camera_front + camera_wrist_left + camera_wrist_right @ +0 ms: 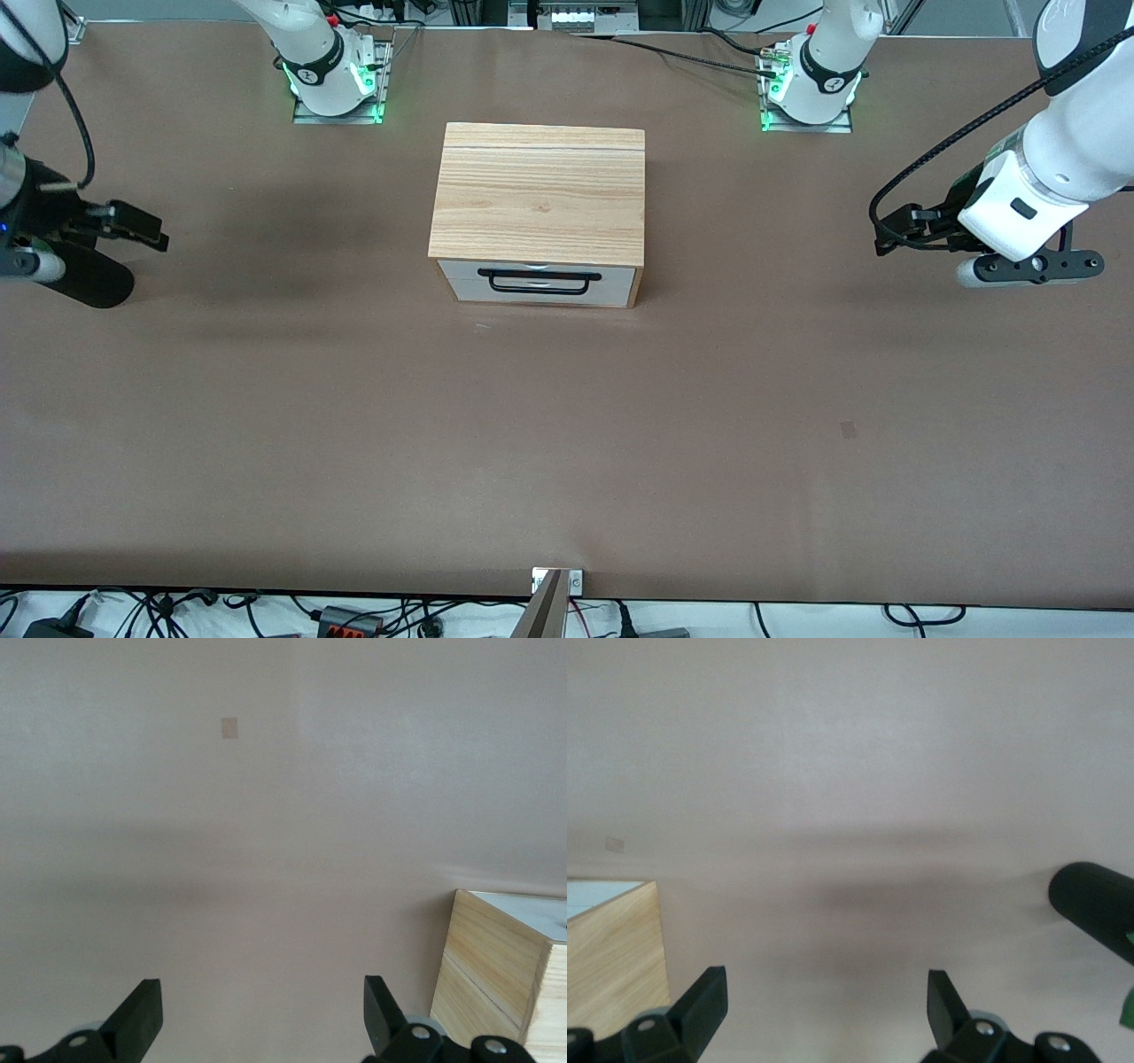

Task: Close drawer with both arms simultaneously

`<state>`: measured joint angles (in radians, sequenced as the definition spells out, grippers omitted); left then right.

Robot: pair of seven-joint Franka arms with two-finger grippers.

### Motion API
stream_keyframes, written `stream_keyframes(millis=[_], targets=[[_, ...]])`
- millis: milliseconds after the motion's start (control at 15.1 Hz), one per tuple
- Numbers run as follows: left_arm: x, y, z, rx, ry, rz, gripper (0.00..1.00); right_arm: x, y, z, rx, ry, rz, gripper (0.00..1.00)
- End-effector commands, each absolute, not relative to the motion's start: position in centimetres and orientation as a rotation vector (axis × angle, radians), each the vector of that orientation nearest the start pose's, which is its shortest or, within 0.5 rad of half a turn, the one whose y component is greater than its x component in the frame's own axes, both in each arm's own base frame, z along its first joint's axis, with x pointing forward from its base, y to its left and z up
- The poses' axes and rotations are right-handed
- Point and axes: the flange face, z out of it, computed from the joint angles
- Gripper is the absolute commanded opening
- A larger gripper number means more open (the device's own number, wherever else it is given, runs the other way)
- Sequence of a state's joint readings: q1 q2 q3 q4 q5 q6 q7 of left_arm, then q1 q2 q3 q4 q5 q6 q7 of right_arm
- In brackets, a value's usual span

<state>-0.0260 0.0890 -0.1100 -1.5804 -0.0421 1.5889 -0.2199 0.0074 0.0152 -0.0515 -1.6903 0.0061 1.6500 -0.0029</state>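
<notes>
The light-oak cabinet (540, 190) stands mid-table, nearer the arms' bases. The drawer (540, 283), with a white front and a black bar handle (539, 281), faces the front camera; its front looks about flush with the cabinet. My left gripper (886, 232) hovers open and empty above the table toward the left arm's end, well apart from the cabinet. My right gripper (146, 226) hovers open and empty toward the right arm's end. The left wrist view shows open fingers (142, 1019) and a cabinet corner (492, 974). The right wrist view shows open fingers (704, 1005) and the cabinet's side (611, 966).
The brown table (567, 425) stretches wide in front of the drawer, with a small tape mark (849, 430) on it. The arm bases (337, 75) (811, 84) stand at the table's edge by the cabinet's back. A black cylinder (89, 275) stands on the table beside the right gripper.
</notes>
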Motion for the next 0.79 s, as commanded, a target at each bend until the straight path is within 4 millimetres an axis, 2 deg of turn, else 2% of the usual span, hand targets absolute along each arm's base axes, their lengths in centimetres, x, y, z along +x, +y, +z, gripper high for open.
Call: stream_keyframes(millis=[0, 132, 397, 727], targets=[[57.1, -7.9, 57.5, -3.155, -0.128, 0.103, 1.00, 53.9, -2.9, 56.8, -3.144, 0.105, 0.044, 1.00], [57.2, -8.0, 57.5, -3.155, -0.143, 0.106, 1.00, 54.5, -2.9, 58.8, -3.143, 0.101, -0.041, 1.00], [57.1, -8.0, 57.5, -3.154, -0.145, 0.110, 1.00, 54.9, -2.9, 57.9, -3.137, 0.106, 0.024, 1.00], [57.2, -7.8, 57.4, -3.154, -0.140, 0.113, 1.00, 55.3, -2.2, 58.8, -3.135, 0.090, 0.007, 1.00]])
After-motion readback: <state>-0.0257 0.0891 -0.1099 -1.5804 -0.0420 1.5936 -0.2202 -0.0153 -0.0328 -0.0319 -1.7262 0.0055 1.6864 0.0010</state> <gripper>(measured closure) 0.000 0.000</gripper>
